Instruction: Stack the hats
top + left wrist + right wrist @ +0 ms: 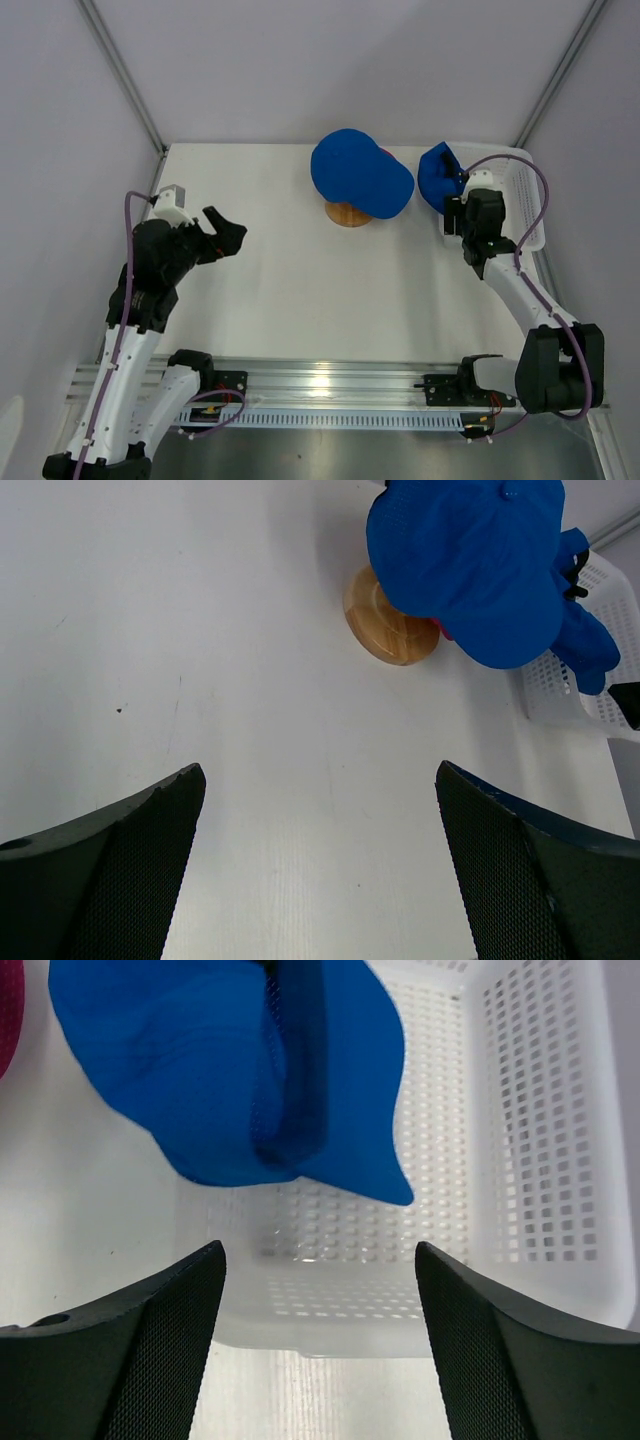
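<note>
— How does the right end effector (320, 1340) stand?
— Its jaws are spread wide, with nothing between them. Directly ahead is the near wall of the white mesh basket (520, 1110). Just past that, ahead and a little to the left, the folded blue cap (230, 1070) straddles the basket's left wall — one part hangs inside the basket, the rest over the table (80, 1220). The fingers are apart from the cap. Far off to the left, at the very edge of the wrist view, there is a sliver of the magenta cap (8, 1010).
— And the left end effector (320, 880)?
— Spread wide as well, and holding nothing; only white table shows between its fingers (110, 880). Well ahead and slightly to the right is the wooden stand (385, 625), of which only the round base shows. The top blue cap (470, 560) sits over it, wider than the stand and hanging out to the right. The magenta cap lies under that blue one — just a small pink edge peeks out beside the stand's base.
— Anything beyond that?
— Farther ahead and to the right are the folded blue cap and the basket. The two blue caps are near each other; whether they touch I cannot tell.
</note>
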Controlling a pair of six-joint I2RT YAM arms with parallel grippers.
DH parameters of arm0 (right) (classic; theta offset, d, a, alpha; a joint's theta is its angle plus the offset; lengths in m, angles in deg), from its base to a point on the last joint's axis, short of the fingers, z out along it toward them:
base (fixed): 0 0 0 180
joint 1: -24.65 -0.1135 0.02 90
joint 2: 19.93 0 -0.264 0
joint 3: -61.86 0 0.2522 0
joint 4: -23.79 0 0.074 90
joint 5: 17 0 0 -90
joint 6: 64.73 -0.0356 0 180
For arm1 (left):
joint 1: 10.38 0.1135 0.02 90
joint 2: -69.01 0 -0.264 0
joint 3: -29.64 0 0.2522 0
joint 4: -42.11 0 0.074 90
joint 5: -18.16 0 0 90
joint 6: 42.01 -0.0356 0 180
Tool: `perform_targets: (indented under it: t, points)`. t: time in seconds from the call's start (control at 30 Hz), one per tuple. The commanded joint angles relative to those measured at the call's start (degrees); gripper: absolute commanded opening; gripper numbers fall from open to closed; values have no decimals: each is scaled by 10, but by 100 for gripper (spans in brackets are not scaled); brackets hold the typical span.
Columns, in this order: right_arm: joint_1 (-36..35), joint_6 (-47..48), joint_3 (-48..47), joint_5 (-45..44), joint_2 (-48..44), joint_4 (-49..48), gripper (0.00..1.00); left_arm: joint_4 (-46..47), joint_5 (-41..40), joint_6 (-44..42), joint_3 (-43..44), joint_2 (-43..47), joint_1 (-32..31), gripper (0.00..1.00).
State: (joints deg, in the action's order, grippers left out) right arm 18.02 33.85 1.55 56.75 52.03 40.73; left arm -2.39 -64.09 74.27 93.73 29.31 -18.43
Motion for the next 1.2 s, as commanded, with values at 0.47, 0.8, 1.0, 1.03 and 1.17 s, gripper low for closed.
perform_targets:
  t: [0.47, 0.8, 1.0, 1.03, 1.17]
  points:
    - [57, 76, -45, 10, 93, -9, 64, 3, -11, -21, 53, -38, 6, 99]
    - [90, 101, -102, 12, 183, -26, 39, 9, -12, -1, 77, -87, 6, 99]
    - [96, 89, -144, 77, 181, -34, 0, 6, -14, 7, 94, -107, 5, 100]
    - [98, 82, -150, 113, 175, -3, 0, 5, -15, 7, 98, -111, 5, 100]
    - [129, 29, -166, 217, 103, 11, 0, 2, -49, -11, 120, -121, -15, 100]
